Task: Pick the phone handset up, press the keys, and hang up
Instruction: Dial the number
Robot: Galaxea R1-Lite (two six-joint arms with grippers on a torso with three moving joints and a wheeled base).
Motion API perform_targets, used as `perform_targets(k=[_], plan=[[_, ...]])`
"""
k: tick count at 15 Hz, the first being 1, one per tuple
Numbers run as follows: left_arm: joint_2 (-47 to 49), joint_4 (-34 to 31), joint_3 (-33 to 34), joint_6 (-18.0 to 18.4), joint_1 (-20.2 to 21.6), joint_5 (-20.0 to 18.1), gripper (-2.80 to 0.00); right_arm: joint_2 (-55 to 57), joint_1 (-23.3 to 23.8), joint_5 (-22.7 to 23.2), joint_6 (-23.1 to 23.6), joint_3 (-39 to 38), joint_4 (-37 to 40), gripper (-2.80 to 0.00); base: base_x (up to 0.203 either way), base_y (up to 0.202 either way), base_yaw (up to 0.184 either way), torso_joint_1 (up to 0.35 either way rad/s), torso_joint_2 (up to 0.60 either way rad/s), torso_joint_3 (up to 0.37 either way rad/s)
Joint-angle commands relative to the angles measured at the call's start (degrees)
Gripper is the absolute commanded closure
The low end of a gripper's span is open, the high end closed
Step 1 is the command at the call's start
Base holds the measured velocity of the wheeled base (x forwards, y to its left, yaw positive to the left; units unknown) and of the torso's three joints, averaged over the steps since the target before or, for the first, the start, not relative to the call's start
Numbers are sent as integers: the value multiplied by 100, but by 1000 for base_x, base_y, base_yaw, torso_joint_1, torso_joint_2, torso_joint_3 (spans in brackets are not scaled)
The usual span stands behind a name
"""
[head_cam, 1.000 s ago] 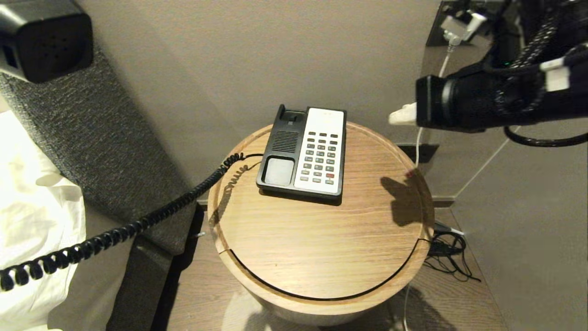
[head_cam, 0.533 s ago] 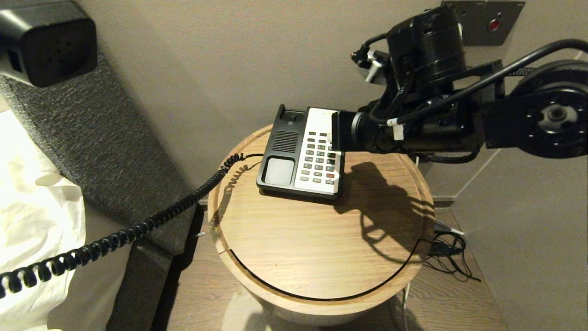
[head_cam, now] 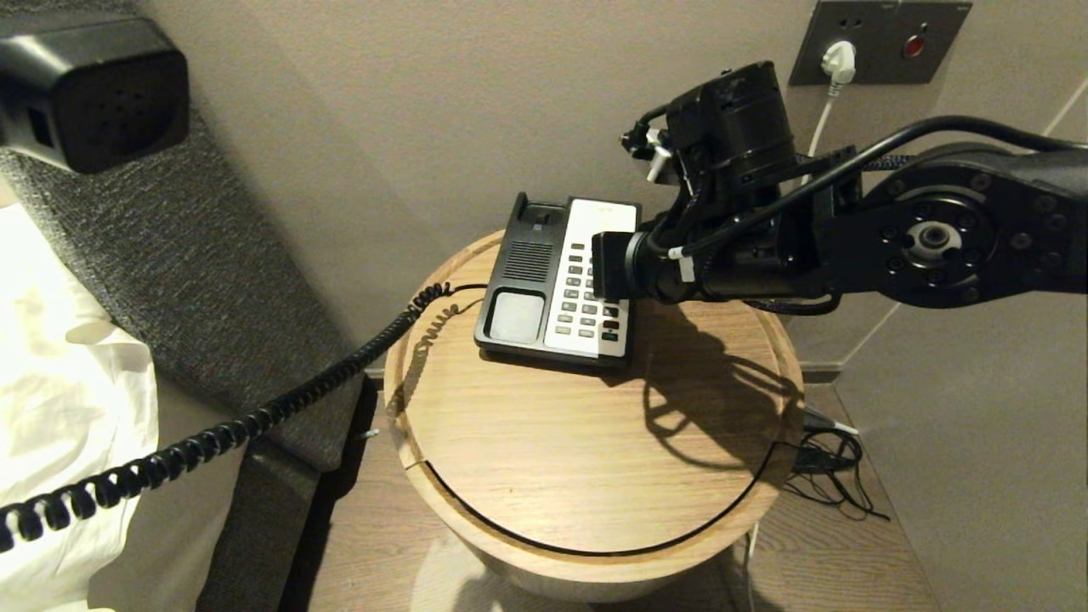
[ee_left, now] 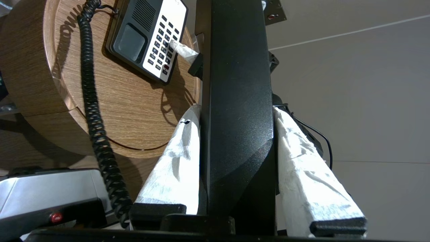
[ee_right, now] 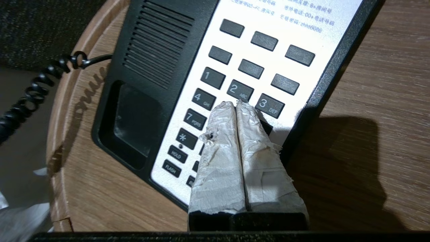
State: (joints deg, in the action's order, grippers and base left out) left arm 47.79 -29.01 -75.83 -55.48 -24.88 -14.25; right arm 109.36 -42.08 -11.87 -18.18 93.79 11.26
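The black phone handset [head_cam: 93, 85] hangs high at the far left, held up off the phone. My left gripper [ee_left: 236, 109] is shut on it, one white-wrapped finger on each side of the handset [ee_left: 237, 84]. Its coiled cord [head_cam: 255, 421] runs down to the phone base [head_cam: 523, 272] on the round wooden table [head_cam: 595, 450]. My right gripper [ee_right: 234, 105] is shut and empty. Its paired tips point down at the white keypad [ee_right: 262, 60], just below the 2 key. I cannot tell whether they press a key. The right wrist [head_cam: 722, 246] hides those fingers in the head view.
A grey wall plate with a white plug [head_cam: 837, 59] sits behind the table on the right. Tangled black cables [head_cam: 824, 463] lie on the floor by the table's right edge. White bedding [head_cam: 59, 382] and a grey headboard [head_cam: 170, 238] fill the left.
My right arm has swung in from the right and come down until its shut fingers stand over the keypad. The left gripper and the handset have stayed where they were.
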Motion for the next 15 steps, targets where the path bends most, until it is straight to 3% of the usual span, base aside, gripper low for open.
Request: perform_targets(k=[1,15], plan=[[-5,-17,6,-33,1,-8,0,97,16,-8,-10,27,0,0,0,0,0,0,0,0],[-33,-25,24,-33,1,-8,0,135,90,-52,-90,-161,58,0,0,0,0,0,0,0]])
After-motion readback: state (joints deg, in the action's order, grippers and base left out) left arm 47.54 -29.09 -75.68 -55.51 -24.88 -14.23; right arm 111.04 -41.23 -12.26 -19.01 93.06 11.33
